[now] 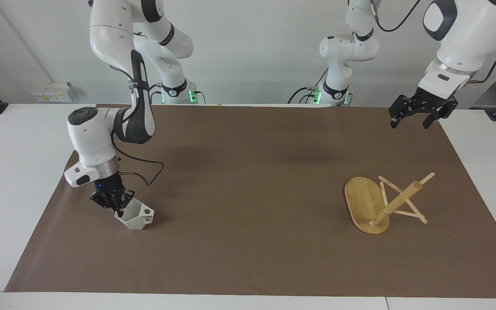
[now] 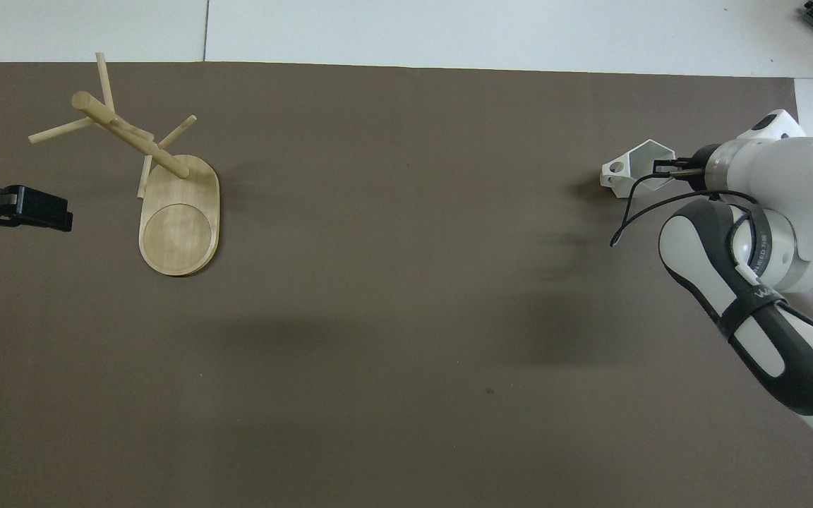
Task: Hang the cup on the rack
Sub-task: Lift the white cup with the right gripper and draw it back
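Note:
The white faceted cup [image 1: 135, 216] [image 2: 631, 171] sits tilted on the brown mat at the right arm's end of the table, its pierced handle pointing toward the middle. My right gripper [image 1: 120, 206] [image 2: 663, 169] is shut on the cup's rim wall. The bamboo rack [image 1: 379, 203] [image 2: 159, 187] stands at the left arm's end, its oval base on the mat, with its post and pegs leaning away from the cup. My left gripper [image 1: 416, 115] hangs open high over the mat's corner near the left arm's base, waiting.
A brown mat [image 1: 248, 181] covers most of the white table [image 1: 15, 172]. Between the cup and the rack is bare mat. A cable [image 1: 144, 170] loops from the right wrist beside the cup.

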Motion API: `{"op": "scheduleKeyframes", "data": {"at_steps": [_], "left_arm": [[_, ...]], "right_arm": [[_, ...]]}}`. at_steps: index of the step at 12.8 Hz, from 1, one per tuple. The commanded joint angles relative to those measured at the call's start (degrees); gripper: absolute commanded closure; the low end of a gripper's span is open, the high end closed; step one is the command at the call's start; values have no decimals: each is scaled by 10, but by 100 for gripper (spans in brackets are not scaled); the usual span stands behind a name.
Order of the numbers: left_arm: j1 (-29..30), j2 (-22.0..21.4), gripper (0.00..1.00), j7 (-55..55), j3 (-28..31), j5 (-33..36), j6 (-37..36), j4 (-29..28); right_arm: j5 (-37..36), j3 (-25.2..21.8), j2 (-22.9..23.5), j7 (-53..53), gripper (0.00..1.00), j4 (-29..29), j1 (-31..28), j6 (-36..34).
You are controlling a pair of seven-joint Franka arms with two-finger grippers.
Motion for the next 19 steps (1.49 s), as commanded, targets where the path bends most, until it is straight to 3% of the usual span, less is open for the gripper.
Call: {"op": "scheduleKeyframes", "data": {"at_steps": [1,7,11,19], "left_arm": [[-3,-13,0,-4,4,-3,-4,-11],[-3,-13,0,-4,5,-3,-3,-11],[-3,-13,0,-5,5,-3,-4,-11],[-3,-13,0,-4,5,-3,-4,-11]], "right_arm": [[-5,4,-1,-8,100,3,-6,-6],[-2,4,-11,-4,100,16,-6,-44],[-2,-1,-13,-5,100,65,-7,-128],[-3,-11,-62,-5,100,80,-7,-253]]}}
